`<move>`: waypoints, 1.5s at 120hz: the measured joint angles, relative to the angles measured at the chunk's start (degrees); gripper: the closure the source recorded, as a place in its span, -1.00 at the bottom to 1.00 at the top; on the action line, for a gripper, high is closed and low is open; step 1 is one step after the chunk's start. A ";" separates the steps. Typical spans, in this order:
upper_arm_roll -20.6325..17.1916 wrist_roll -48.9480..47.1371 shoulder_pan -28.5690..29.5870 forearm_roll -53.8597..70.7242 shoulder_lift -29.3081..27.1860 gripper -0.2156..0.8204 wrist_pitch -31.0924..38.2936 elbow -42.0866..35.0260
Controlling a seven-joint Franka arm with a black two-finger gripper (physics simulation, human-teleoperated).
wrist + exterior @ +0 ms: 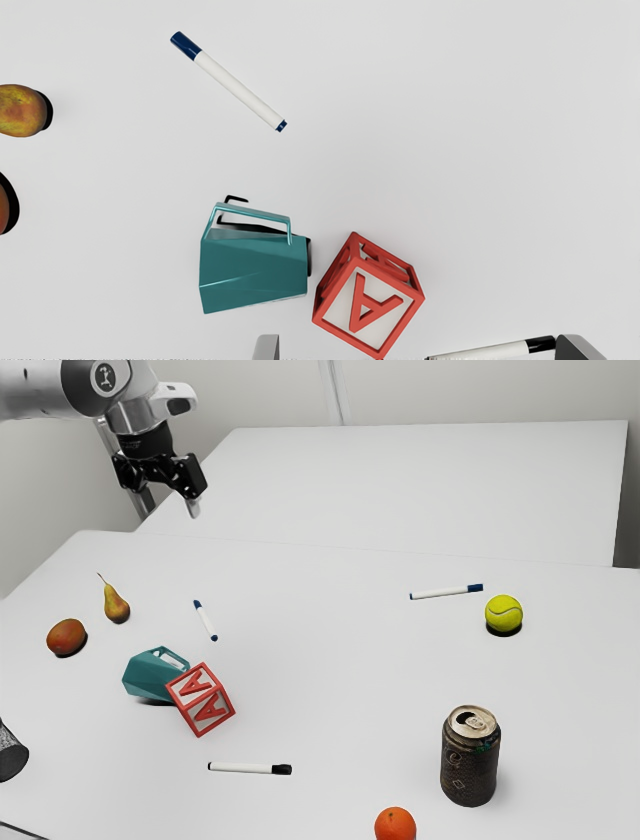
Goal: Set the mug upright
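Note:
The teal mug (152,676) lies on its side on the table, its handle up and angled toward the blue-capped marker nearby. In the wrist view the mug (254,272) has its handle side toward that same marker, with a narrow gap between it and the red block. My gripper (190,495) hangs high in the air at the exterior view's upper left, well away from the mug. The wrist view has the gripper (417,347) with its two fingertips wide apart and nothing held between them.
A red-and-white letter block (201,700) stands right beside the mug. Around them lie a blue-capped marker (206,621), a black-capped marker (245,768), a pear (116,604) and a reddish fruit (67,637). Farther off are a can (470,760), tennis ball (503,613), orange (395,824) and another marker (440,593).

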 joint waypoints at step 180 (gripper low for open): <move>0.23 32.67 29.20 -21.37 3.60 -0.58 16.58 -28.32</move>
